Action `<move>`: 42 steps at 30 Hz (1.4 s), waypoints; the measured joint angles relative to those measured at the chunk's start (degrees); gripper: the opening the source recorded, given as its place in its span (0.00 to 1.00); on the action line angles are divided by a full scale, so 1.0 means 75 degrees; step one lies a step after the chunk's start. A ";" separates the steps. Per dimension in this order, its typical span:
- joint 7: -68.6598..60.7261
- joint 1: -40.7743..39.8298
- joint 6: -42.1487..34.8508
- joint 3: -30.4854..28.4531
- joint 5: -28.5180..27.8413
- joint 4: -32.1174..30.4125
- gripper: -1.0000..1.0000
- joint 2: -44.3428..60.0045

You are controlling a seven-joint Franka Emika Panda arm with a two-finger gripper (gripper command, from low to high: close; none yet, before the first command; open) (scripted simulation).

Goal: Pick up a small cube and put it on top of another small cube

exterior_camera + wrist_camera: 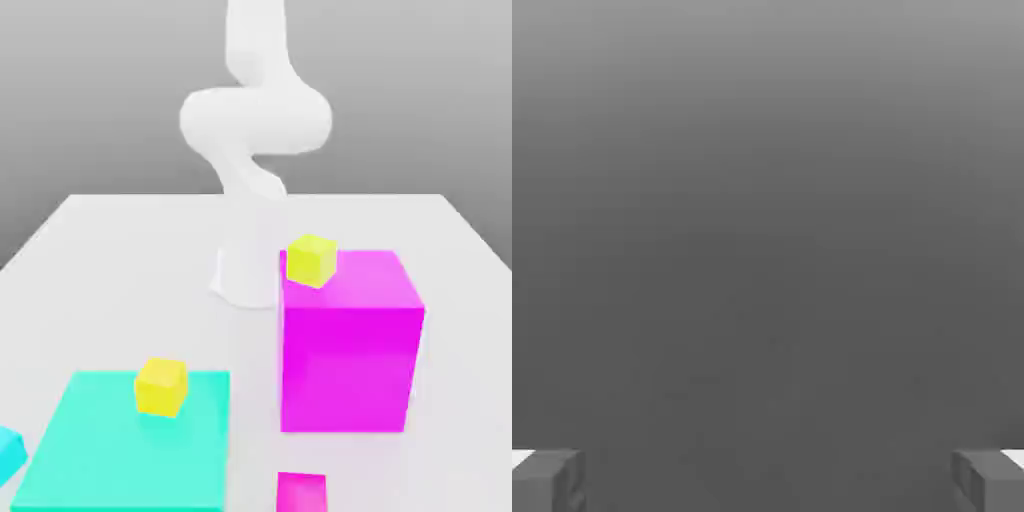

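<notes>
Pale white counter (pixel 120 250), evenly lit, stretching toward twelve o'clock, set against a plain grey backdrop fading lighter toward the top.

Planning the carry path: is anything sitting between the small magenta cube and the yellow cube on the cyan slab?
Nothing visible does. The small magenta cube lies on bare table, and the yellow cube sits alone atop the cyan slab. The large magenta block stands off to the exterior view's right.
</notes>
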 joint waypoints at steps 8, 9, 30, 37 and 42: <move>0.0147 0.0145 0.0729 0.0051 0.0259 -0.0110 0.50 0.2265; 0.0174 0.0169 0.0821 0.0055 0.0275 -0.0123 0.50 0.2543; 0.1253 0.0591 0.3030 0.0089 -0.0169 -0.0268 0.50 0.8345; 0.1272 0.0600 0.3467 0.0080 -0.0187 -0.0168 0.00 0.8895; 0.1263 0.0590 0.2992 0.0093 -0.0176 -0.0282 0.00 0.8312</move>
